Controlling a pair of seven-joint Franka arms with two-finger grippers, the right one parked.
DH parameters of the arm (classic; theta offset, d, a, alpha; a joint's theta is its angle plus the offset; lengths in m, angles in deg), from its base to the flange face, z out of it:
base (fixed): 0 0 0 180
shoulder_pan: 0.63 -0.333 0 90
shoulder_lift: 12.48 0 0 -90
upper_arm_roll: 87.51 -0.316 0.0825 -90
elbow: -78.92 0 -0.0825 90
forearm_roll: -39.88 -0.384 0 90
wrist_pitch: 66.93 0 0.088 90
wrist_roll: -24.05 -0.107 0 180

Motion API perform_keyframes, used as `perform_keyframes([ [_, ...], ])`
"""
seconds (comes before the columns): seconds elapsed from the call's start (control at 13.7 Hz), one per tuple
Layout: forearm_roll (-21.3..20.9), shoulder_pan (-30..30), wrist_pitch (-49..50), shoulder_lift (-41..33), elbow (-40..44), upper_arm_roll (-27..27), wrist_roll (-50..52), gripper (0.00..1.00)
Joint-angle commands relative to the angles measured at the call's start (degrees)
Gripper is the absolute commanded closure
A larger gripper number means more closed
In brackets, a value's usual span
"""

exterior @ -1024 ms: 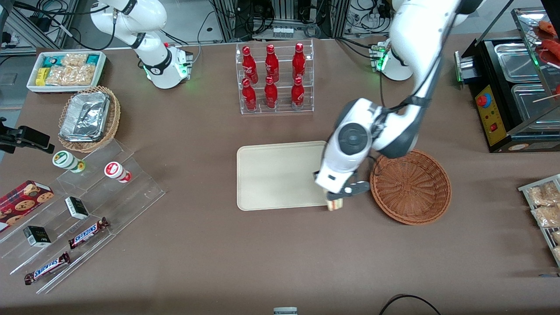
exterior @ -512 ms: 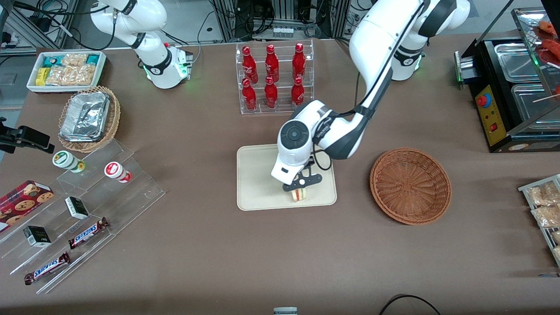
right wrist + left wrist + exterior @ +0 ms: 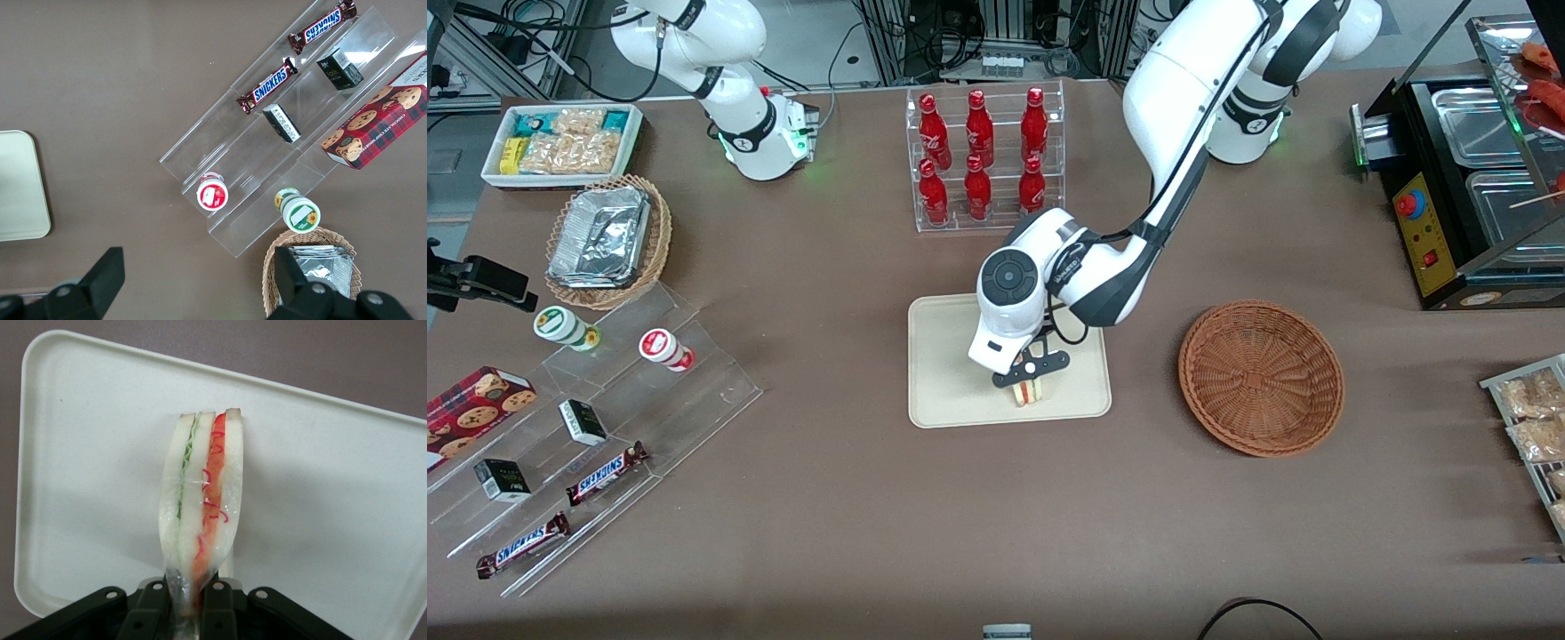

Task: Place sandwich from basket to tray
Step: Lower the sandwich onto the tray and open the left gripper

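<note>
Holding the sandwich (image 3: 202,520) over the tray (image 3: 947,373), the jaws pinch tight — opening up high, it might tip over.

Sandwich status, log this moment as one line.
sandwich: held in gripper | location: over tray | basket: empty | release: not yet

A clear rack of six red bottles (image 3: 984,160) is seen farther from the front camera than the gripper (image 3: 1030,389). Well off from the jaws, toward the parked arm's end, a Snickers bar (image 3: 607,472) and a cookie box (image 3: 476,407) are laid on clear steps (image 3: 649,391).
</note>
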Motion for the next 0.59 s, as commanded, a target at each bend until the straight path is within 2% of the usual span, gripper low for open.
perform_keyframes([
  [0.0, 0.0, 1.2, 1.2, 1.5, 2.7, -0.8, 1.7, 1.0],
  [0.07, 0.0, 1.2, 1.2, 1.5, 2.7, -0.8, 1.7, 0.91],
  [0.15, -0.2, 1.2, 1.2, 1.5, 2.7, -0.8, 1.6, 0.26],
  [0.22, -0.5, 1.3, 1.3, 1.4, 2.7, -0.8, 1.6, 0.0],
  [0.51, -0.4, 1.2, 5.0, -1.2, 5.2, -1.1, 1.2, 0.0],
])
